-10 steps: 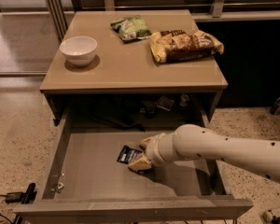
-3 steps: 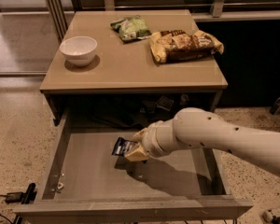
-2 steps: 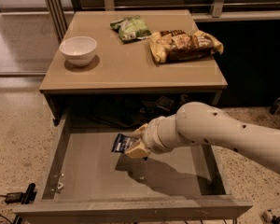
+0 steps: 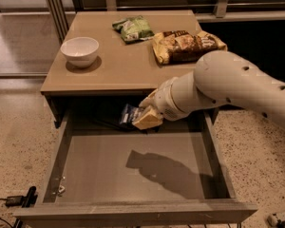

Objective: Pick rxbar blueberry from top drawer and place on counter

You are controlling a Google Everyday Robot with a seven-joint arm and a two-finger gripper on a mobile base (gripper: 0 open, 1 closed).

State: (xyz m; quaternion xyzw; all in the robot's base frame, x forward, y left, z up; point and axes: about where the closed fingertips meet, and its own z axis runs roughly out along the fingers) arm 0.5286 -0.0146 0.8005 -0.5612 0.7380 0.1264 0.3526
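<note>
Dark-wrapped, the one rxbar blueberry [image 4: 128, 114] sits clamped in the single end effector [image 4: 142, 117], whose fingers are closed on it. It hangs above the floor of the one top drawer [image 4: 57, 161], toward the drawer's back and just below the front edge of the desk [image 4: 118, 69]. The drawer is pulled out, and the arm's shadow falls on its grey bottom. On the desk lie three things: one white bowl [image 4: 80, 51] at the left and two snack bags, one green [image 4: 131, 28], one yellow-brown [image 4: 187, 45].
</note>
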